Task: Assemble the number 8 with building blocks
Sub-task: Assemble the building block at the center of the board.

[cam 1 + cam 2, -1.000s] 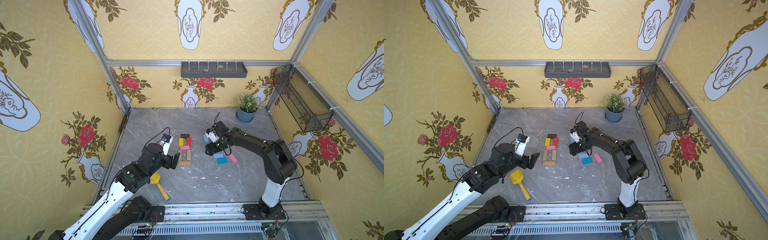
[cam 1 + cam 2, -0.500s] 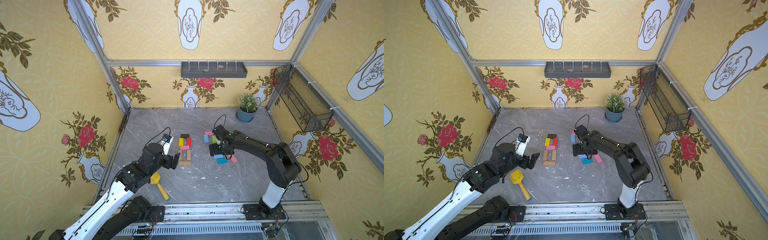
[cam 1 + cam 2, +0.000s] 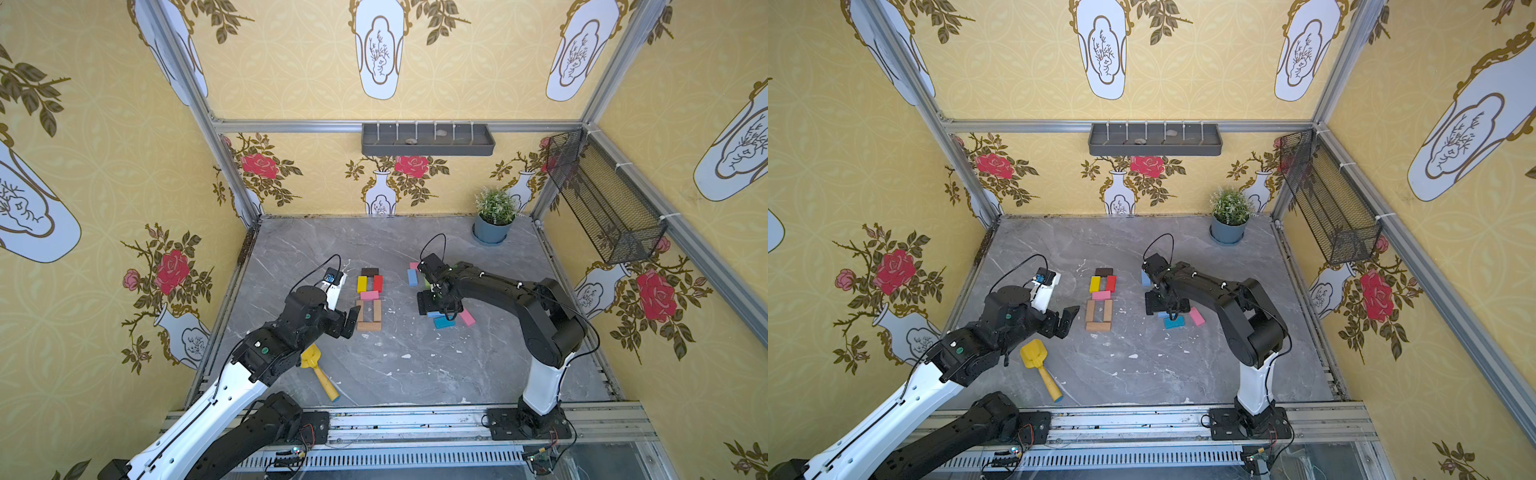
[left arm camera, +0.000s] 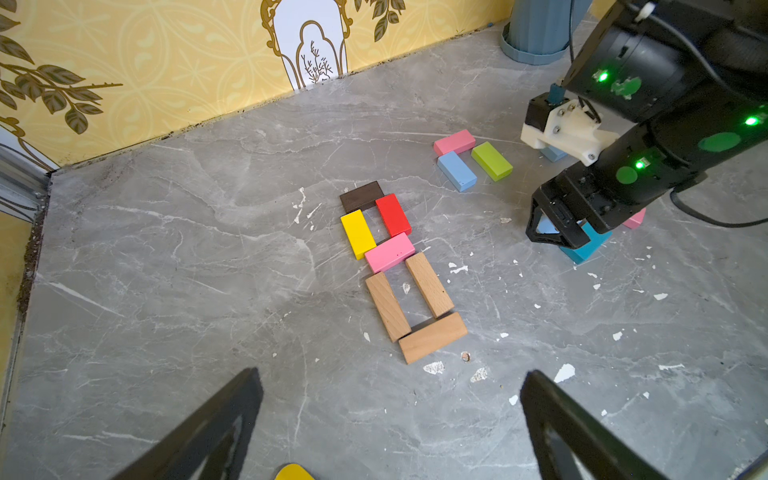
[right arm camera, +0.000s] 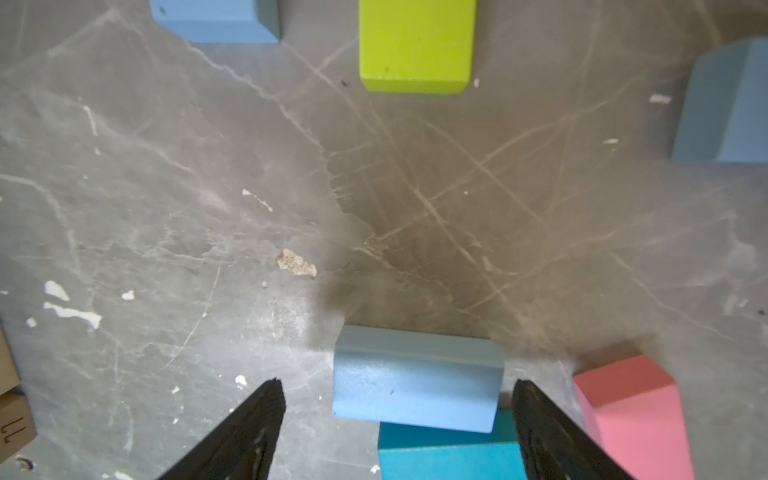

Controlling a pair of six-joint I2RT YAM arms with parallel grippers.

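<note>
While L gripper [image 4: 392,376] gapes empty, R gripper [image 5: 397,384] wide astride lt-blue block [image 5: 415,376], not touching.

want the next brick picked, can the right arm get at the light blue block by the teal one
Probably yes: the right gripper is open astride the light blue block, though the pink block sits close beside one finger.

Bright, even light; soft wrist-view blur
</note>
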